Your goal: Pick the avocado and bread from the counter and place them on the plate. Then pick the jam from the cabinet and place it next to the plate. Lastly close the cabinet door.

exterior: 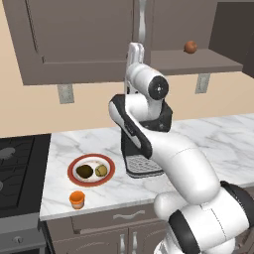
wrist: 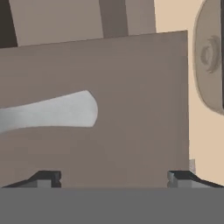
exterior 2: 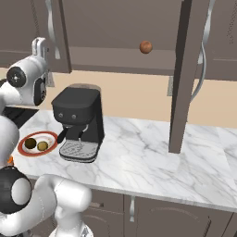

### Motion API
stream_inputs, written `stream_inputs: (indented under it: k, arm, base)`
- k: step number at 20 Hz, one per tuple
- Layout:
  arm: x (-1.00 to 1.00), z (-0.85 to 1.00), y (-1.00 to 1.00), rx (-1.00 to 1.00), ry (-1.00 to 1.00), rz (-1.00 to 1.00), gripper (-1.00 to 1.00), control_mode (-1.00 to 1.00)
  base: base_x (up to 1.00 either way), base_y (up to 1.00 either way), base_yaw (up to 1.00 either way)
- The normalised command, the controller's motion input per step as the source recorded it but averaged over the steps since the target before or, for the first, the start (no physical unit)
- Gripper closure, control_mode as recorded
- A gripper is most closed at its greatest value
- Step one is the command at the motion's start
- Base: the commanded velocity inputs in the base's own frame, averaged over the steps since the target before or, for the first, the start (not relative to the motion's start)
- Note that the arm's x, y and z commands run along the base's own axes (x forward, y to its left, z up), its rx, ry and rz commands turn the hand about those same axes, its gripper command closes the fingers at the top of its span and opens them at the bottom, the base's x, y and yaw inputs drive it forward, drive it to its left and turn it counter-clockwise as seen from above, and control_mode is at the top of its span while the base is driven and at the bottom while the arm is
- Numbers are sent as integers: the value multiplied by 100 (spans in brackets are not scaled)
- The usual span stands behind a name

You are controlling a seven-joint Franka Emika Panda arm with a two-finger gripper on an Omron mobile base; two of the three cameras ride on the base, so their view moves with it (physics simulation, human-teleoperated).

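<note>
Avocado, bread placed on plate; jam set beside; cabinet door left unclosed; fingers spread, nothing pinched.

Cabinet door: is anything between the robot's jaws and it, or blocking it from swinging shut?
Nothing visible. In the hand view the open jaws face the cabinet door directly, its silver handle just ahead. A reddish-brown ball sits inside on the shelf, seemingly back from the door's path.

Cabinet door and its handle block the spread jaws.
</note>
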Motion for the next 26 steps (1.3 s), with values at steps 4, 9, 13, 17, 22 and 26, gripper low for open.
stream_inputs:
  k: [4,9,13,17,22,26]
  arm:
    - [34,50,0,4,21,1,-100,-100]
    - [44,32,0,0,29,0,-100,-100]
    - [64,9,0,0,34,0,-100,-100]
    - [73,0,0,0,36,1,-100,-100]
    - [13,12,0,0,21,4,-100,-100]
    - [-2,33,0,0,12,7,-100,-100]
  base:
    - [0,0,0]
    - [0,0,0]
    - [0,0,0]
    - [0,0,0]
    - [0,0,0]
    - [0,0,0]
